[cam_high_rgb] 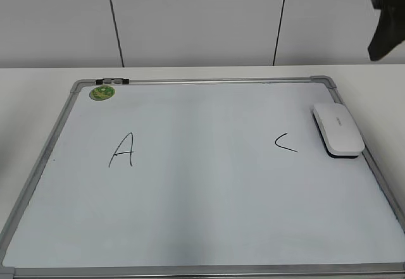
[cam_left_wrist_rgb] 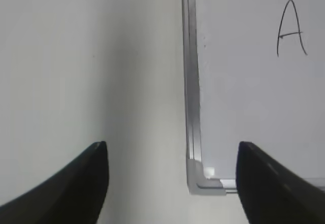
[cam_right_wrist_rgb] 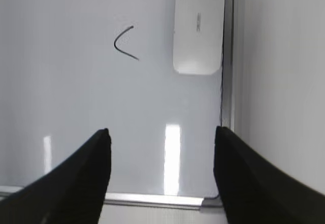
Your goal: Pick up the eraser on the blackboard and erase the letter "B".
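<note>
Eraser point(cam_high_rgb: 338, 129) lies flat at right edge of blackboard point(cam_high_rgb: 190, 209), mid-right of frame, just beside letter C point(cam_high_rgb: 285, 143); A point(cam_high_rgb: 122, 150) at left-centre, green magnet point(cam_high_rgb: 102, 92) upper left. Both grippers, left point(cam_left_wrist_rgb: 171, 155) & right point(cam_right_wrist_rgb: 162, 137), jaws spread, holding nothing.

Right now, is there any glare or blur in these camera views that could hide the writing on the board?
Right wrist view: two bright vertical glare streaks on the blackboard near its lower edge, clear of the C and the eraser. Left wrist view: soft focus overall, yet the A reads fine. Exterior view: even light, a faint shadow under the eraser, no glare; no B is visible between the A and C.
</note>
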